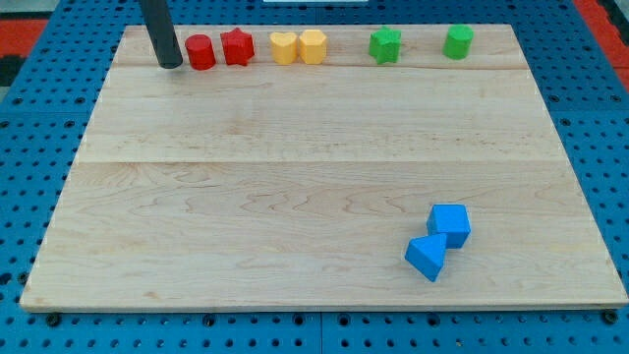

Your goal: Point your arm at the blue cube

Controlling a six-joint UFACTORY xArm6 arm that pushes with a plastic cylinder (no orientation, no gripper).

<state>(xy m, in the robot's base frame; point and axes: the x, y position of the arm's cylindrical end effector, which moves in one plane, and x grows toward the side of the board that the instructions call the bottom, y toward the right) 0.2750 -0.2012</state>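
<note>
The blue cube [450,224] lies near the view's bottom right of the wooden board [295,177]. A blue triangular block [427,258] touches it on its lower left. My tip [171,64] rests at the view's top left, just left of a red cylinder [200,52], far from the blue cube.
Along the view's top edge stand a red star block [237,46], a yellow heart block [283,47], a yellow hexagonal block [313,46], a green star block [384,45] and a green cylinder. Blue pegboard surrounds the board.
</note>
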